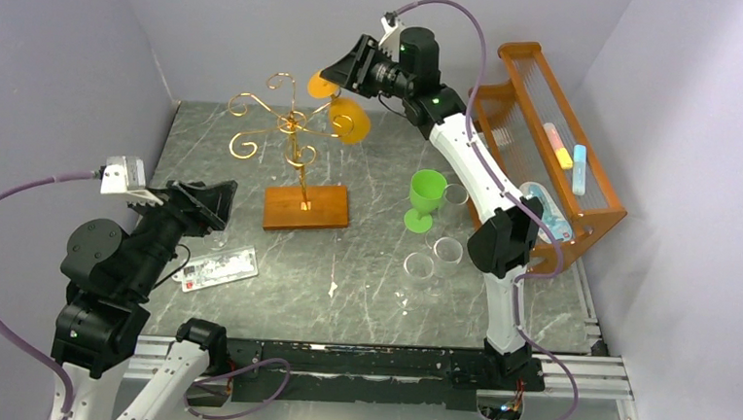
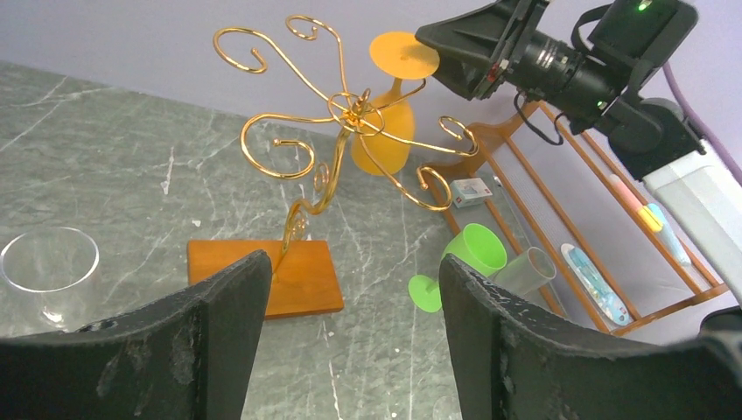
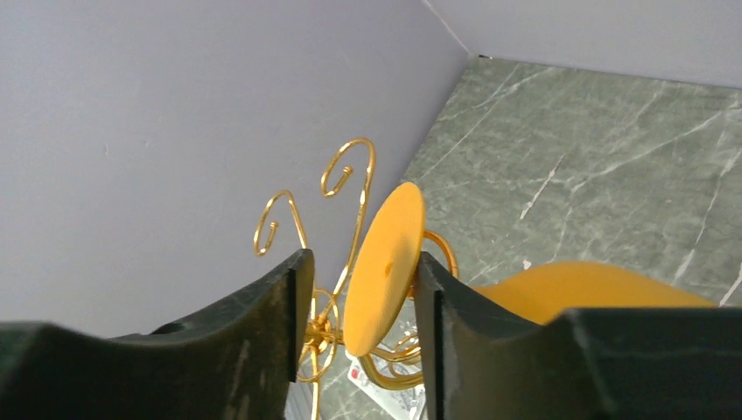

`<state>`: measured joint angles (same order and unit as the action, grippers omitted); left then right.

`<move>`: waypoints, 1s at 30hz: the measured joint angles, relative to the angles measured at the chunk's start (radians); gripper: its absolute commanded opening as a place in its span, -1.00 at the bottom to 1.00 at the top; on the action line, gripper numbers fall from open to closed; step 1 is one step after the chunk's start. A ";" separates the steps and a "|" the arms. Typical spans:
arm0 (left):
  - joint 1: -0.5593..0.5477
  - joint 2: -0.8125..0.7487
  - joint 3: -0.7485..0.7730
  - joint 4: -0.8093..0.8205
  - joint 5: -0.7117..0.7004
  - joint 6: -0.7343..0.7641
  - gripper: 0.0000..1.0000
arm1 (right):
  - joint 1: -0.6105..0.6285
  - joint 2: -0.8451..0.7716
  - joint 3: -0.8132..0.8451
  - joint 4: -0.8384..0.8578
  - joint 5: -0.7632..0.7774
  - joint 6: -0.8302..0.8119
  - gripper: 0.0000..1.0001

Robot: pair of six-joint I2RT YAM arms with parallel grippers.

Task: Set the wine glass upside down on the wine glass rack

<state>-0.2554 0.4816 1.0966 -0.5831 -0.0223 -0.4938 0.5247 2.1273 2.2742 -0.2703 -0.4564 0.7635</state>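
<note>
The orange wine glass [image 1: 352,121] hangs upside down on a curled arm of the gold wire wine glass rack [image 1: 294,132], which stands on a wooden base [image 1: 305,207]. The glass's round foot is on top. My right gripper [image 1: 329,76] is open around that foot [image 3: 385,267]. One jaw touches the foot's edge and the other stands apart from it. The bowl [image 3: 577,284] shows below. The glass [image 2: 385,131] and rack [image 2: 350,114] also show in the left wrist view. My left gripper [image 1: 214,200] is open and empty above the table's left side [image 2: 353,261].
A green wine glass [image 1: 426,196] and clear cups [image 1: 433,258] stand right of the rack's base. A large orange slatted shelf [image 1: 546,153] fills the far right. A flat packet [image 1: 216,268] lies near the left arm. A clear cup [image 2: 48,267] stands at the left.
</note>
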 measured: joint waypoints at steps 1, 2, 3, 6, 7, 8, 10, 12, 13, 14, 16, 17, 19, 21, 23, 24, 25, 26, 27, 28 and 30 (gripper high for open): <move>0.000 0.000 0.002 -0.002 0.000 0.002 0.51 | 0.000 0.000 0.012 -0.010 0.001 -0.008 0.10; 0.000 0.002 0.008 -0.011 0.000 0.005 0.52 | 0.000 0.000 0.026 -0.022 0.003 -0.015 0.15; 0.000 0.005 0.014 -0.016 0.000 0.009 0.52 | 0.000 0.001 0.042 -0.034 0.004 -0.022 0.18; 0.000 0.018 0.045 -0.029 0.000 0.024 0.52 | 0.000 0.001 0.078 -0.052 0.010 -0.043 0.34; 0.000 0.020 0.051 -0.031 0.000 0.027 0.52 | 0.000 0.001 0.087 -0.058 0.014 -0.050 0.38; 0.000 0.022 0.056 -0.031 0.000 0.030 0.52 | 0.000 0.001 0.091 -0.066 0.020 -0.061 0.40; 0.000 0.022 0.056 -0.035 0.001 0.034 0.52 | 0.000 0.001 0.096 -0.091 0.029 -0.080 0.43; 0.000 0.023 0.056 -0.043 0.005 0.034 0.52 | 0.000 0.001 0.097 -0.115 0.038 -0.098 0.44; 0.000 0.023 0.056 -0.046 0.008 0.034 0.52 | 0.000 0.001 0.097 -0.124 0.042 -0.106 0.44; 0.000 0.023 0.056 -0.049 0.008 0.034 0.52 | 0.000 0.001 0.097 -0.133 0.045 -0.115 0.44; 0.000 0.023 0.056 -0.053 0.009 0.034 0.52 | 0.000 0.002 0.097 -0.145 0.053 -0.130 0.44; 0.000 0.023 0.056 -0.055 0.009 0.034 0.52 | 0.000 0.002 0.097 -0.148 0.056 -0.140 0.43; 0.000 0.023 0.056 -0.059 0.009 0.034 0.52 | 0.000 0.003 0.097 -0.150 0.061 -0.154 0.43; 0.000 0.023 0.056 -0.063 0.009 0.034 0.52 | 0.000 0.005 0.097 -0.149 0.065 -0.170 0.43; 0.000 0.023 0.056 -0.067 0.008 0.034 0.52 | 0.000 0.006 0.096 -0.146 0.070 -0.185 0.45; 0.000 0.023 0.056 -0.069 0.008 0.034 0.52 | 0.000 0.006 0.094 -0.144 0.074 -0.194 0.47; 0.000 0.023 0.056 -0.071 0.008 0.034 0.52 | 0.000 0.006 0.093 -0.142 0.080 -0.202 0.50; 0.000 0.023 0.056 -0.073 0.008 0.034 0.52 | 0.000 0.006 0.092 -0.140 0.085 -0.209 0.52; 0.000 0.023 0.056 -0.074 0.008 0.034 0.52 | 0.000 0.006 0.091 -0.139 0.091 -0.214 0.56; 0.000 0.023 0.056 -0.075 0.008 0.034 0.53 | 0.000 0.005 0.087 -0.138 0.101 -0.224 0.59; 0.000 0.023 0.056 -0.078 0.009 0.035 0.53 | 0.000 -0.004 0.071 -0.137 0.119 -0.235 0.65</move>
<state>-0.2554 0.5045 1.1526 -0.6609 -0.0135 -0.4587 0.5247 2.1235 2.3455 -0.4072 -0.3378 0.5282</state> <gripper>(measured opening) 0.762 0.787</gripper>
